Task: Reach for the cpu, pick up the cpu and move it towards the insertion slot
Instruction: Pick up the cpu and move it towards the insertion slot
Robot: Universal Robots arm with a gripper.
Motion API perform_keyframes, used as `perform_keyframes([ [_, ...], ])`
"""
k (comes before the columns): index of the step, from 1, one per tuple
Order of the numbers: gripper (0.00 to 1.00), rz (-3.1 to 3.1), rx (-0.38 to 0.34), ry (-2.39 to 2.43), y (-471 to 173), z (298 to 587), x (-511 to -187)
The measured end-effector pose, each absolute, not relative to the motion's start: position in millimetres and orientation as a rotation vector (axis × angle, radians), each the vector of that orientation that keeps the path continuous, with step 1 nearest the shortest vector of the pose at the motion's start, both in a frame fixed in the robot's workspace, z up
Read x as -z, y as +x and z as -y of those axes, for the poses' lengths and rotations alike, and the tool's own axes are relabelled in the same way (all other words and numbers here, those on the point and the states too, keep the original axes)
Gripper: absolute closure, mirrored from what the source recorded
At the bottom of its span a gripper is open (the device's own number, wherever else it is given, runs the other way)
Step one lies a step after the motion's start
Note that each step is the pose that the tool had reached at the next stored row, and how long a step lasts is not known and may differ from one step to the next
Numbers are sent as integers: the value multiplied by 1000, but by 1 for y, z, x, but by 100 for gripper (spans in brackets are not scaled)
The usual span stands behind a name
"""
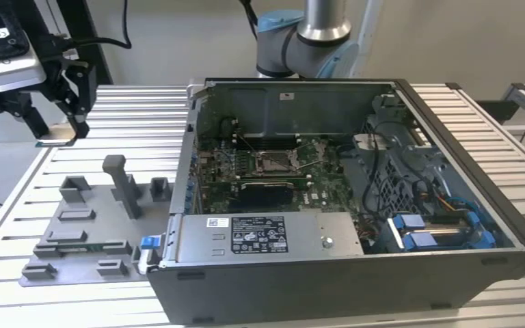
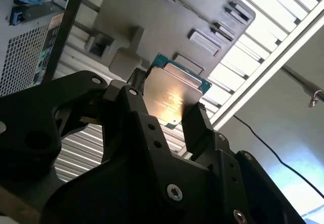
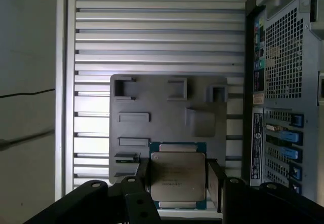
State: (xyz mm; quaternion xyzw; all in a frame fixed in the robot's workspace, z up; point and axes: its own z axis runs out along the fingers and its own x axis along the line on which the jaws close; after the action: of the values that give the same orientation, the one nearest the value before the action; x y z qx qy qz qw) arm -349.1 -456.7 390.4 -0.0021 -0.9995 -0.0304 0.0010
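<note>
As its fingers (image 3: 215,181) clamp the flat silvery-grey square cpu (image 3: 177,176) by opposite edges, likely to carry it level, the black gripper (image 1: 59,133) hangs to the exterior view's left of the shiny-framed insertion slot (image 1: 273,161).

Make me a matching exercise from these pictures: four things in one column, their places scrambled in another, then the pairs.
1. small flat square silvery-grey cpu
2. shiny metal-framed square insertion slot
3. flat grey plastic fixture plate
4. blue plastic drive clips

A. on the green circuit board inside the open black computer case
B. on the slatted metal table, at the exterior view's left of the case
C. clamped between the fingers of the black gripper
D. in the case's corner at the exterior view's lower right

Pairs: 1-C, 2-A, 3-B, 4-D.
</note>
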Motion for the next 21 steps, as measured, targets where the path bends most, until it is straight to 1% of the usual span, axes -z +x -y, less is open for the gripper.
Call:
perform_keyframes([
  [21, 100, 3137, 95, -7, -322, 457, -390],
])
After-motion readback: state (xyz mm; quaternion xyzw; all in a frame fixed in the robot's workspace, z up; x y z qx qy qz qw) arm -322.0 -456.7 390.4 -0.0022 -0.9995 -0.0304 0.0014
